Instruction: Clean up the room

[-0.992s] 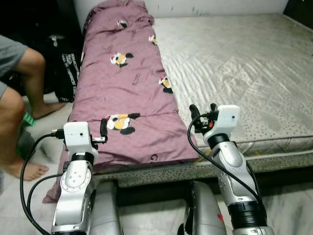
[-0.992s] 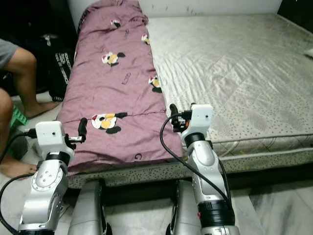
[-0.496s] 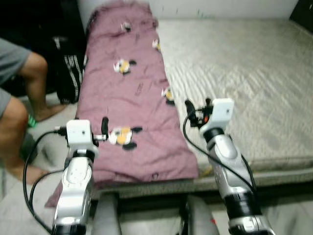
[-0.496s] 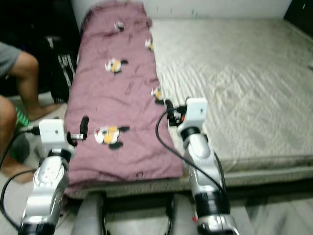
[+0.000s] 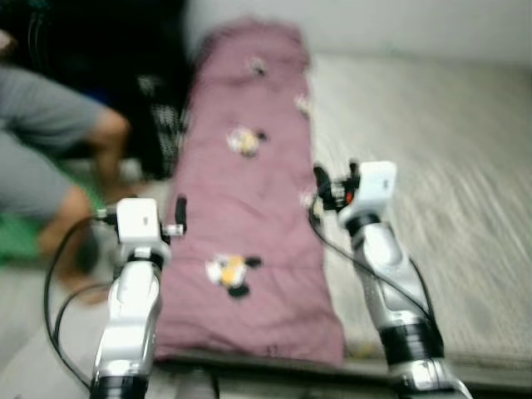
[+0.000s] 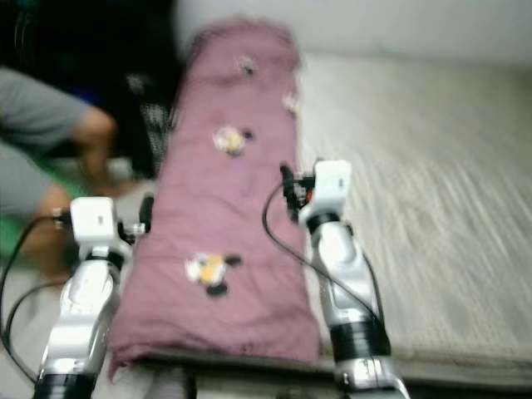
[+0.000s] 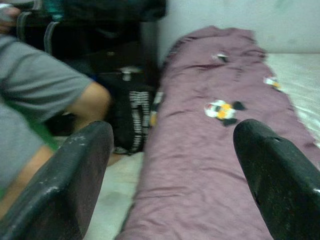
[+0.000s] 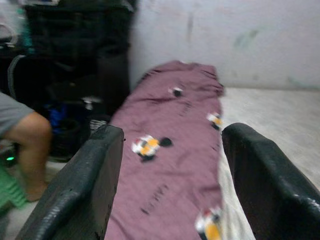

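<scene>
1. A mauve quilt (image 5: 258,241) printed with cartoon figures lies folded in a long strip down the centre of the frame, along the near-left side of a bare grey mattress (image 5: 440,191). Its lower edge reaches the mattress front at the bottom centre.

2. The left gripper (image 5: 177,218) is raised at the lower left, over the quilt's left edge. In its wrist view both fingers (image 7: 65,185) stand wide apart with nothing between them.

3. The right gripper (image 5: 334,184) is raised at centre right, over the quilt's right edge where it meets the mattress. Its fingers (image 8: 95,175) are likewise spread and hold nothing.

4. A person (image 5: 58,158) sits at the upper left, beside the bed, with a knee near the quilt. A dark bag (image 7: 130,110) stands on the floor just past that knee.

5. Both eye views are blurred, so I judge the head or body is in motion. Small detail on the bed cannot be made out.

6. Risks, as judgement:
- A reach made from such smeared views could miss the quilt edge or close on a single layer, so the fold slides apart when lifted.
- The left arm works close to the person; a wide sweep could strike the leg.
- The quilt is long and limp; lifted at one end, the rest would drag and could slip off the left side onto the floor.
- Cables looping from each wrist could snag on cloth.
</scene>
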Motion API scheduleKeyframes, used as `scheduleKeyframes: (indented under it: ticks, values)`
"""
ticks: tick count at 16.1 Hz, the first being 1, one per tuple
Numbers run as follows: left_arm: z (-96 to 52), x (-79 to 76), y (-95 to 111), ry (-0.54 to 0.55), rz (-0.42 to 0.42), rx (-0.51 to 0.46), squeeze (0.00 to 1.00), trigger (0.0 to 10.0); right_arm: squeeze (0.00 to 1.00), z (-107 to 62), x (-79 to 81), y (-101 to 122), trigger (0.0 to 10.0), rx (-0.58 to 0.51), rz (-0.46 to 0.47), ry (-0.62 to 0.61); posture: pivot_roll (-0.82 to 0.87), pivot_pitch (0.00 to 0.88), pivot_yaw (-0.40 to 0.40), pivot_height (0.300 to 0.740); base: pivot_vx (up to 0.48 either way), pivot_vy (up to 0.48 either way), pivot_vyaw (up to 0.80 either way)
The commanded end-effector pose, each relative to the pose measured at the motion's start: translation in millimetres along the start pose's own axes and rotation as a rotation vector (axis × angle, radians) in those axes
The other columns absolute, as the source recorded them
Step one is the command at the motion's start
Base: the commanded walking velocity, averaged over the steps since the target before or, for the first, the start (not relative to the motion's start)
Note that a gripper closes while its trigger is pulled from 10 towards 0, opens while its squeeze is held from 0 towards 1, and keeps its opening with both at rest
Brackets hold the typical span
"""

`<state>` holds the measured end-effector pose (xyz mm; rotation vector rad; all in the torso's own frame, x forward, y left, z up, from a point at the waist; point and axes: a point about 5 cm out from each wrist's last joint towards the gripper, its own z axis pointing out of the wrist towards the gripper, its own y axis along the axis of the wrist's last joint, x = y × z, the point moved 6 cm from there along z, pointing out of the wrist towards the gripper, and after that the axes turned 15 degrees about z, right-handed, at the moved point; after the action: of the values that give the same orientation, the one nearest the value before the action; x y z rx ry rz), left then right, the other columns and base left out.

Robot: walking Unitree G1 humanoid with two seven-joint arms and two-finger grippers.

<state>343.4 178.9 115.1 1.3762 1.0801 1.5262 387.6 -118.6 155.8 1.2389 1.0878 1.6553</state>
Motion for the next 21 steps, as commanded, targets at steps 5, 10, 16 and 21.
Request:
scheduleKeyframes:
  ticks: [5, 10, 16, 21]
  values:
    - [-1.0, -1.4, -5.6, -0.004, -0.002, 0.019, 0.00, 10.0, 0.00, 0.0, 0.2, -4.5, 10.0, 0.013, -0.011, 0.006, -0.03, 0.000, -0.023, 0.740, 0.000, 0.000, 0.00]
    - [-2.0, -2.7, -6.8, -0.007, -0.024, 0.025, 0.00, 10.0, 0.00, 0.6, -0.3, -7.5, 10.0, 0.027, -0.025, 0.013, -0.02, 0.000, -0.032, 0.740, 0.000, 0.000, 0.00]
    - [-0.1, -4.7, -5.9, -0.018, -0.052, 0.026, 0.00, 10.0, 0.00, 4.0, 3.2, -6.7, 10.0, 0.026, -0.020, 0.021, -0.03, 0.000, -0.029, 0.740, 0.000, 0.320, 0.00]
    - [0.2, -5.0, -5.5, -0.019, -0.054, 0.027, 0.00, 10.0, 0.00, 2.5, 3.5, -7.0, 10.0, 0.024, -0.019, 0.024, -0.03, 0.000, -0.031, 0.740, 0.000, 0.480, 0.00]
